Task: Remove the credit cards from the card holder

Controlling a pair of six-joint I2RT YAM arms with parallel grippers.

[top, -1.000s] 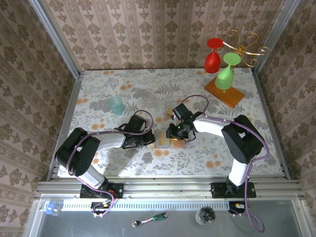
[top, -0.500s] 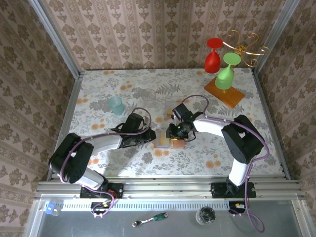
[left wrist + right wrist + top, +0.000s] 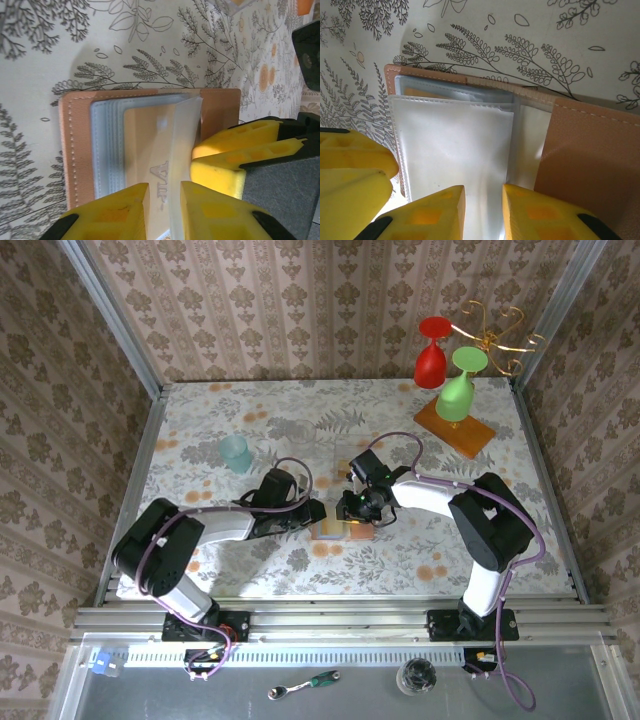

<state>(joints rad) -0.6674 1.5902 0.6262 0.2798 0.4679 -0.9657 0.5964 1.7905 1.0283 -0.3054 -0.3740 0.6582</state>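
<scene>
The card holder (image 3: 336,529) lies open on the floral table between my two grippers. In the left wrist view its tan leather face (image 3: 75,150) frames clear sleeves, and an orange-tan credit card (image 3: 142,145) stamped VIP sits in one. My left gripper (image 3: 164,192) (image 3: 312,512) hovers over that card, its jaws a narrow gap apart. My right gripper (image 3: 484,195) (image 3: 352,508) stands over a milky sleeve page (image 3: 455,145) of the card holder (image 3: 590,150), jaws slightly apart. The right gripper's yellow fingers (image 3: 235,150) show beside the holder's edge. The blue-teal card is hidden.
A teal cup (image 3: 236,452) stands at the left rear. An orange wooden slab (image 3: 455,426) at the right rear bears a rack with a red goblet (image 3: 431,358) and a green goblet (image 3: 458,390). Metal rails edge the table.
My left gripper's jaws have parted from shut, and the left arm's elbow swung out and back. The right arm has not moved.
</scene>
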